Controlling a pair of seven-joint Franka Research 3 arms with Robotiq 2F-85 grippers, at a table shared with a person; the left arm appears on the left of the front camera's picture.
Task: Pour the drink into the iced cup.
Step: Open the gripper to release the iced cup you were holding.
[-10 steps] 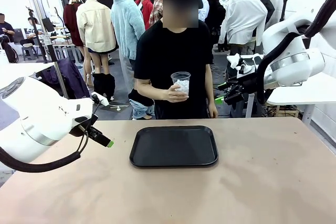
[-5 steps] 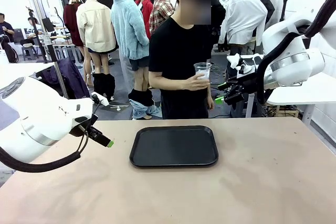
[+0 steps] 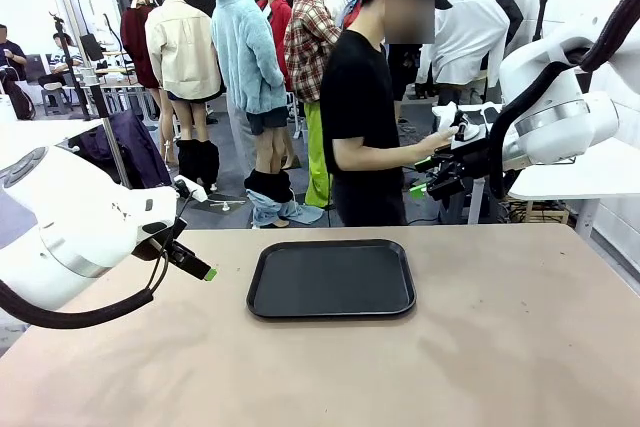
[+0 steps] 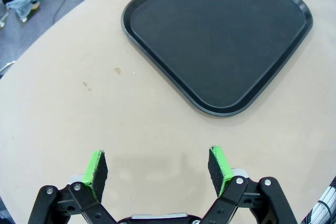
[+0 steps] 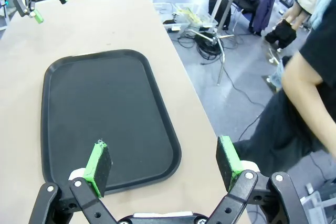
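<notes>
Change since earlier: the person (image 3: 375,117) had turned side-on toward the right end of the worktop's far edge; the clear iced cup held at the chest a second before was no longer visible, perhaps hidden past the right arm. Neither arm had shifted.
Worktop (image 3: 520,347): bare tan surface carrying a single object.
Person: stood beyond the far edge, forearm stretched toward the right-hand far corner; whether the hand (image 3: 441,137) held anything could not be told.
Tray (image 3: 331,278): black, rounded corners, empty, lying flat near the middle of the far edge.
Left gripper (image 4: 158,166): jaws wide apart and empty, poised over bare worktop by the left edge, well apart from the tray.
Right gripper (image 5: 164,165): jaws wide apart and empty, held high over the far edge, above the tray's near rim in its own wrist view.
Drink and cup: neither was on the worktop or the tray; where they were could not be told.
Stage: judged as waiting, nothing set out to pour.
Risk: the person's arm was close beside the right gripper, so any move by that arm could strike it; a reach begun before the things were placed would close on nothing.
</notes>
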